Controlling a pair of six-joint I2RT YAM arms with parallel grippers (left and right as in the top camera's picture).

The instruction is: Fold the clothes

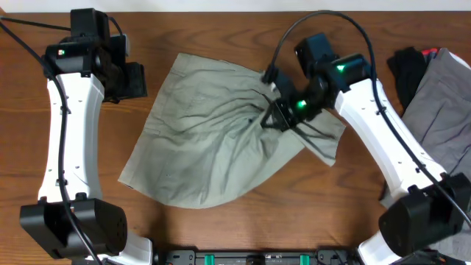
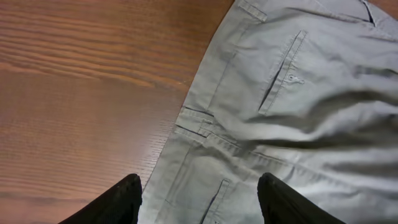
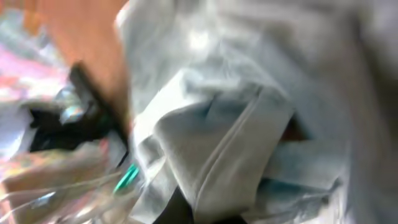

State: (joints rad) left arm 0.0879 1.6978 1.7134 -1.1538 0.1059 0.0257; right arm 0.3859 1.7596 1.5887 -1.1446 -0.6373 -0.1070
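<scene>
The pale khaki-green shorts (image 1: pixel 206 140) lie rumpled across the middle of the wooden table. My right gripper (image 1: pixel 271 116) is shut on a bunched fold of the shorts (image 3: pixel 224 149) near their right side and holds it lifted; the right wrist view is blurred. My left gripper (image 2: pixel 199 199) is open and empty, hovering above the shorts' left edge by the waistband and a back pocket (image 2: pixel 280 81). In the overhead view it sits at the far left (image 1: pixel 136 79), beside the cloth.
A grey garment (image 1: pixel 441 110) and a small black cloth (image 1: pixel 408 70) lie at the right edge of the table. Bare wood (image 1: pixel 213 37) shows around the shorts. Cables run from the right arm over the bare wood.
</scene>
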